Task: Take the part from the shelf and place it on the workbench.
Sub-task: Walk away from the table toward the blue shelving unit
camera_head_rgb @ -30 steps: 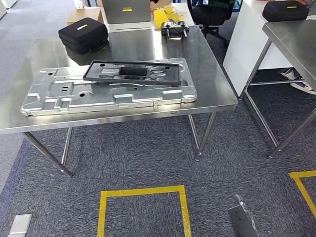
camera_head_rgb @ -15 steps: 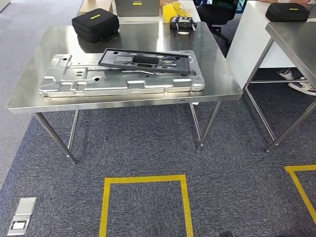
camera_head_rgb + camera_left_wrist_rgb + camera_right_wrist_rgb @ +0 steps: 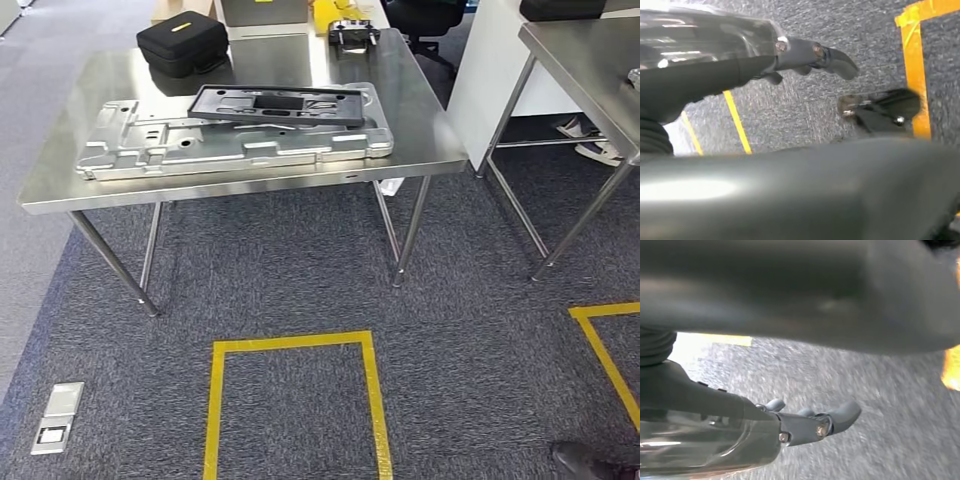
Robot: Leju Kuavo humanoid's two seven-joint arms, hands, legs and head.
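Steel workbench (image 3: 423, 150) sits higher in frame than before — camera moving, part (image 3: 287, 105) already on it, left hand (image 3: 817, 52) and right hand (image 3: 817, 427) spread, holding nothing.

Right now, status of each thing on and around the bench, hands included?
Black plastic frame: lying flat on the metal panel.
Metal panel: flat on the steel workbench.
Black zip case: closed, at the workbench's far edge.
Left hand: empty, fingers extended over carpet.
Right hand: empty, fingers extended over carpet.
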